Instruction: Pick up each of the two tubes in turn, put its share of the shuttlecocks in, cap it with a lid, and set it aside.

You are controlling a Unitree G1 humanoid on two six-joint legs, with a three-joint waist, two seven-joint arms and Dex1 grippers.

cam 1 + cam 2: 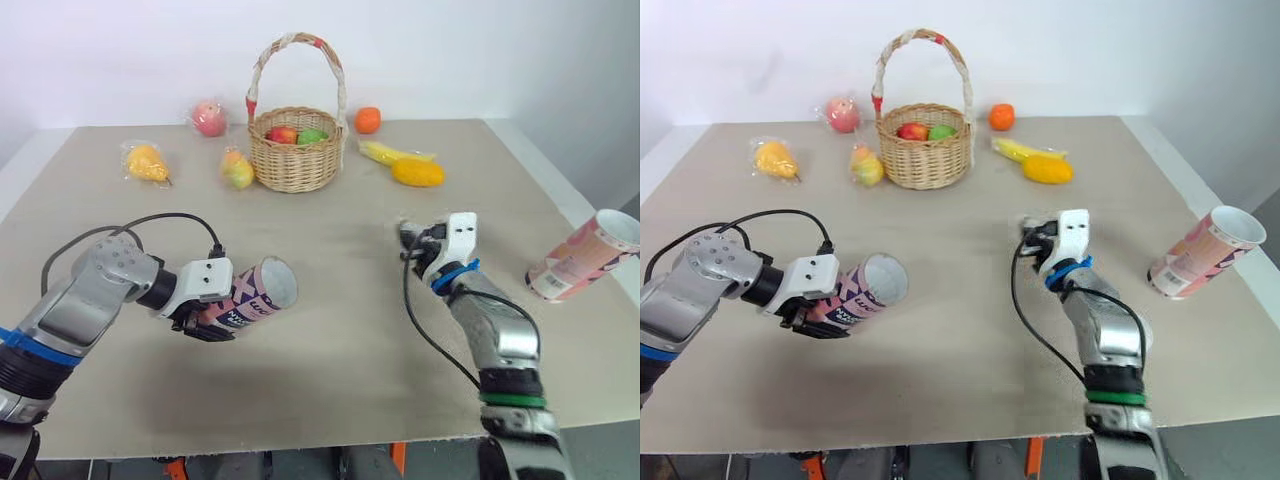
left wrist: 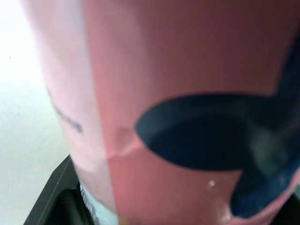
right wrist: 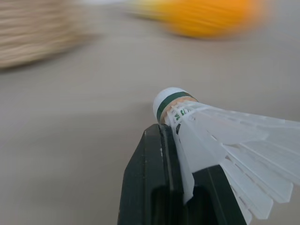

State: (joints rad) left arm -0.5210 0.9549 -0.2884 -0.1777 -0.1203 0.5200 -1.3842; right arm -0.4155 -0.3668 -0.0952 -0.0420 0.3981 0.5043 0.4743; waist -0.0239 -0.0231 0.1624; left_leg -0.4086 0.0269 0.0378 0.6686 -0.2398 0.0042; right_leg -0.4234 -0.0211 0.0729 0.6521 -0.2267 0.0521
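From the head views, the left pincer (image 1: 212,318) is clenched around a pink tube (image 1: 255,293), its open mouth facing the right pincer (image 1: 422,240). The second tube (image 1: 583,256) lies near the tabletop (image 1: 350,345) edge.

The left wrist view has the tube wall close up.

In the right wrist view, the pincer grasps a shuttlecock (image 3: 211,126) by its feathers. That thin hold could let it twist and snag on the rim.

Silver arms (image 1: 85,300) with white wrist blocks (image 1: 208,278), black cables (image 1: 405,298), black fingers (image 3: 150,187).
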